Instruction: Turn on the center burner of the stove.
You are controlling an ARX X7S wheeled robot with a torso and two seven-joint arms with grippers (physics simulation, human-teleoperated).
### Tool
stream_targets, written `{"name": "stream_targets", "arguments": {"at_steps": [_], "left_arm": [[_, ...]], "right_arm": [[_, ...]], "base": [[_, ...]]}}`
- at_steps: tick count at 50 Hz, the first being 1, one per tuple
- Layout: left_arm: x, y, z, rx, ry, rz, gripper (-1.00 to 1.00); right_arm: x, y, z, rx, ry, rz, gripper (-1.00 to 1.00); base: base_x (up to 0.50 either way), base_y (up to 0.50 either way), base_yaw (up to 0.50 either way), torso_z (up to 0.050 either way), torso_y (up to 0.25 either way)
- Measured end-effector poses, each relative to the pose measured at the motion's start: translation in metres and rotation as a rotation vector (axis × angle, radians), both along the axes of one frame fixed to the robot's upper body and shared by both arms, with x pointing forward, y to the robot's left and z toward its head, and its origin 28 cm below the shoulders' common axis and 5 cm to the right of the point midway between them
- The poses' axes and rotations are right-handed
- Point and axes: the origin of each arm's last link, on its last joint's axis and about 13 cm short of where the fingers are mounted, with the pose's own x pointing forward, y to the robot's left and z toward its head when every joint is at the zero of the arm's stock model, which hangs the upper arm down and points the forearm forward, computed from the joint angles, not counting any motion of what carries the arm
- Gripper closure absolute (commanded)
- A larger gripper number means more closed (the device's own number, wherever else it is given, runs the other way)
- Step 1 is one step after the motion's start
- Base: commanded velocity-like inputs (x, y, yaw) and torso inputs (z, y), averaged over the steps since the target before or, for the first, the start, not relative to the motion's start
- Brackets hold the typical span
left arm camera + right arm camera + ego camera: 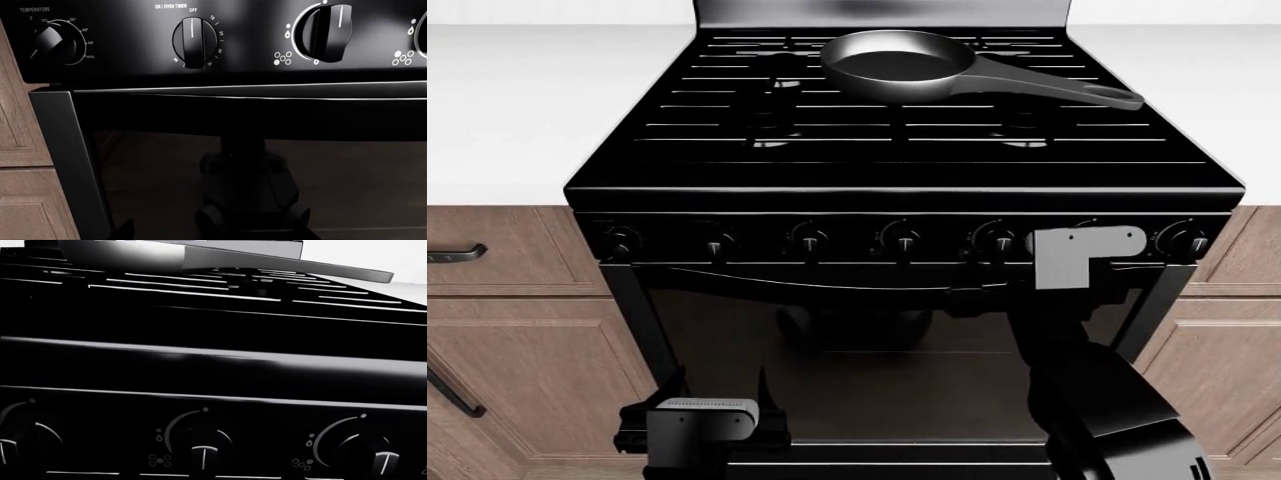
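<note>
The glossy black stove [868, 198] fills the head view, with its row of black knobs [901, 238] above the dark glass oven door [868, 350]. My right gripper [1074, 258] is raised against the knob row at its right part and hides one knob; its fingers do not show. The right wrist view looks closely at three knobs; the middle knob [203, 456] has a centre-dot burner mark beside it. My left gripper [701, 425] hangs low before the oven door, its jaws apart and empty. The left wrist view shows the temperature knob [57, 42], the timer knob [193, 42] and a burner knob [323, 32].
A dark frying pan [901, 65] sits on the back grates, its handle [1068, 90] pointing right. White countertops [507, 100] flank the stove. Wooden cabinet drawers [507, 250] with dark handles stand on both sides.
</note>
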Motion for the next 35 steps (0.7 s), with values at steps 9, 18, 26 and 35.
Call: {"name": "stream_targets", "arguments": {"at_steps": [9, 18, 26, 35], "left_arm": [[0.000, 0.000, 0.000, 0.000, 0.001, 0.000, -1.00], [0.000, 0.000, 0.000, 0.001, 0.001, 0.000, -1.00], [0.000, 0.000, -0.001, 0.001, 0.001, 0.000, -1.00], [0.000, 0.000, -0.001, 0.001, 0.002, 0.000, -1.00]], "right_arm": [[0.008, 0.001, -0.001, -0.012, 0.024, 0.002, -1.00], [0.011, 0.003, -0.003, -0.020, 0.041, 0.012, -1.00], [0.013, 0.005, -0.005, -0.024, 0.049, 0.017, 1.00], [0.015, 0.003, -0.006, -0.038, 0.044, 0.000, 1.00]], "base": [[0.00, 0.00, 0.00, 0.000, 0.000], [0.00, 0.00, 0.00, 0.000, 0.000], [0.00, 0.00, 0.00, 0.000, 0.000], [0.00, 0.00, 0.00, 0.000, 0.000]]}}
